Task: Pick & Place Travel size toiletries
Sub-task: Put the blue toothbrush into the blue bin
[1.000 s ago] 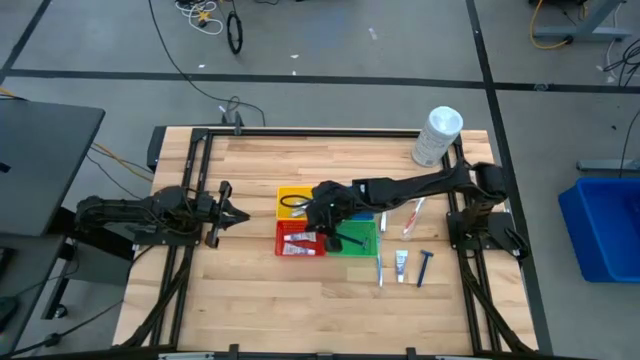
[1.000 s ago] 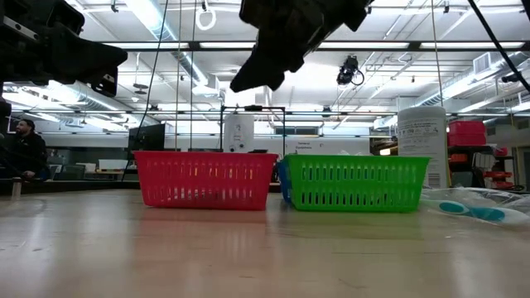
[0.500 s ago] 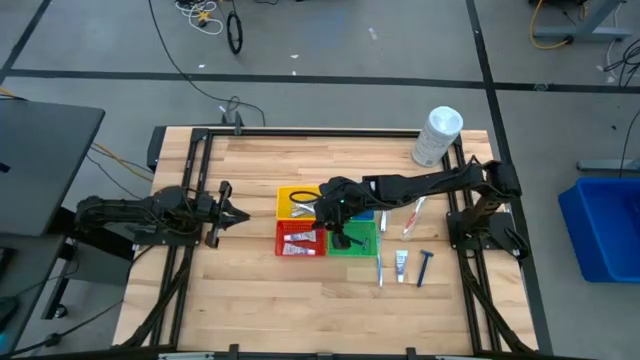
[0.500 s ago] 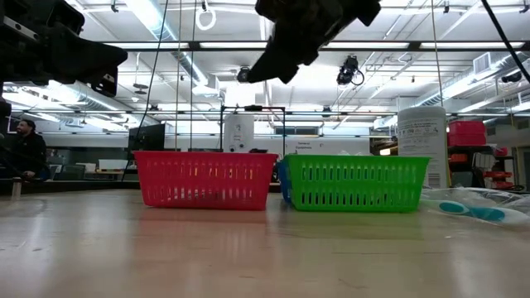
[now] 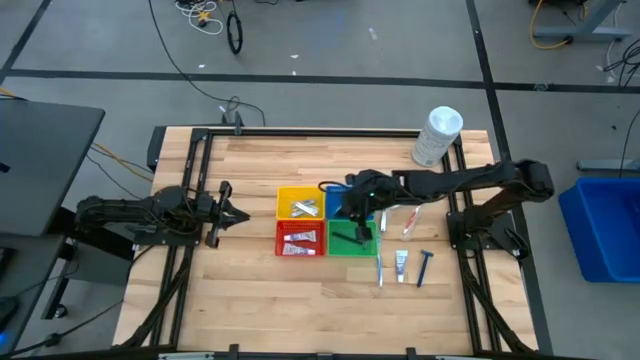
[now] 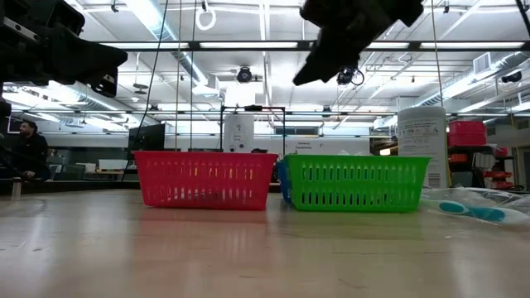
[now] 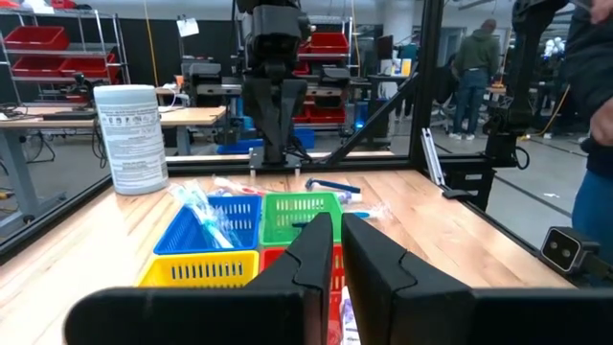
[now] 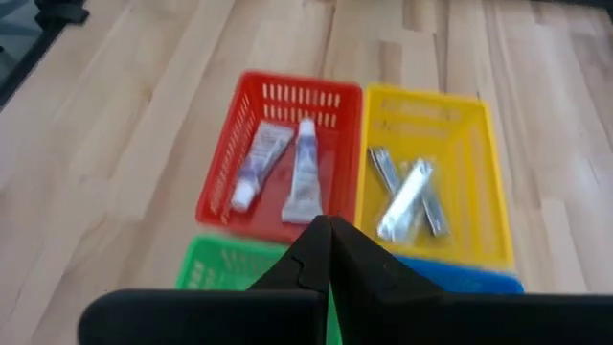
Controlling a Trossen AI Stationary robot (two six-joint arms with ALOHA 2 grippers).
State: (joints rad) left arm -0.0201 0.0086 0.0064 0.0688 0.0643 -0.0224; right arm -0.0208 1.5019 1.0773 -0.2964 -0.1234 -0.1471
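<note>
Four small baskets stand together mid-table. The red basket [image 8: 287,153] holds two white tubes [image 8: 278,171]. Silvery packets [image 8: 407,192] lie in the yellow basket [image 8: 431,115]. A dark razor [image 5: 352,237] lies in the green basket [image 5: 366,245]. The blue basket [image 7: 213,222] holds pale toothbrushes. More toiletries lie loose on the wood: a toothbrush [image 5: 380,270], a tube [image 5: 401,263], a razor [image 5: 424,267]. My right gripper [image 5: 345,203] hangs shut and empty above the blue and green baskets. My left gripper [image 5: 238,214] waits shut at the table's left, pointing level at the baskets.
A large white cylindrical container [image 5: 437,135] stands at the far right corner. Two more toothbrushes [image 5: 412,215] lie right of the blue basket. Bare wood spreads along the near edge [image 5: 300,310] and left of the baskets. People stand in the room beyond the table.
My right gripper has drawn back from above the red and yellow baskets toward the table's right edge, rising a little. It now hangs over the blue and green baskets. The yellow basket's packets, earlier hidden under it, now show.
</note>
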